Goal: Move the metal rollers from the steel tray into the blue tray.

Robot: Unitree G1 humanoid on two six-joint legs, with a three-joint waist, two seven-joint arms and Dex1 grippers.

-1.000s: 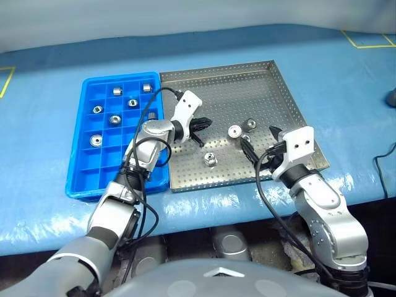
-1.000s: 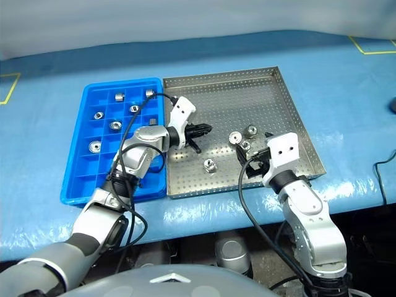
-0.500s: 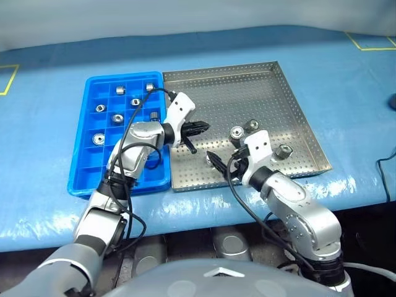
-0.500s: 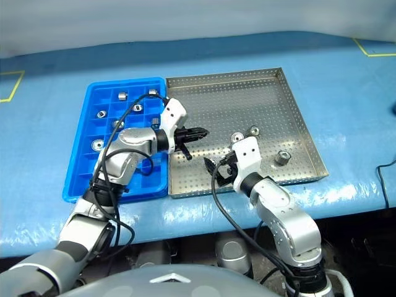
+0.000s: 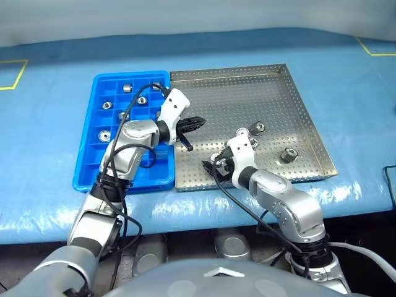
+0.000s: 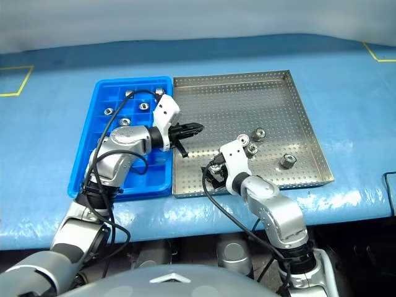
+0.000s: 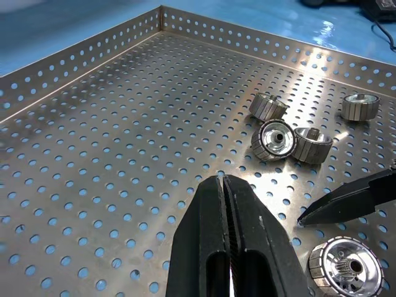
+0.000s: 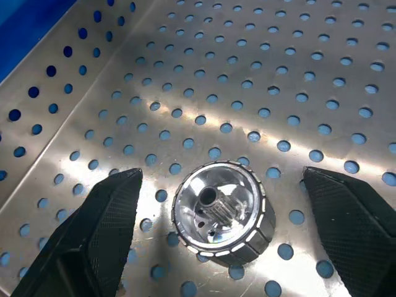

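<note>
The left arm reaches forward from the robot's left, crossing the blue tray [image 5: 86,154], with its left gripper [image 5: 193,122] pointing toward the right over the left part of the steel tray [image 5: 247,80]. Its two black fingers [image 7: 210,241] are pressed flat together and hold nothing. The right arm bends in from the robot's right with the forearm angled down and toward the left, so the right gripper [image 5: 212,164] hangs low over the near left part of the steel tray, close to its front rim.

The steel tray is a square of shiny sheet metal with a floor full of small round holes and a low perforated rim. The blue tray is smooth plastic, divided into small square compartments, and lies just left of the steel tray on the blue-covered desk [image 5: 49,204].

The right gripper's textured black fingers [image 8: 93,235] stand wide apart on either side of one roller [image 8: 224,212], a ribbed silver ring with a dark centre hole; neither finger touches it. More metal rollers [image 7: 291,139] lie clustered further along the steel tray, one more roller [image 5: 288,154] sits toward its right rim, and several placed rollers [image 5: 142,100] rest in separate compartments of the blue tray.
</note>
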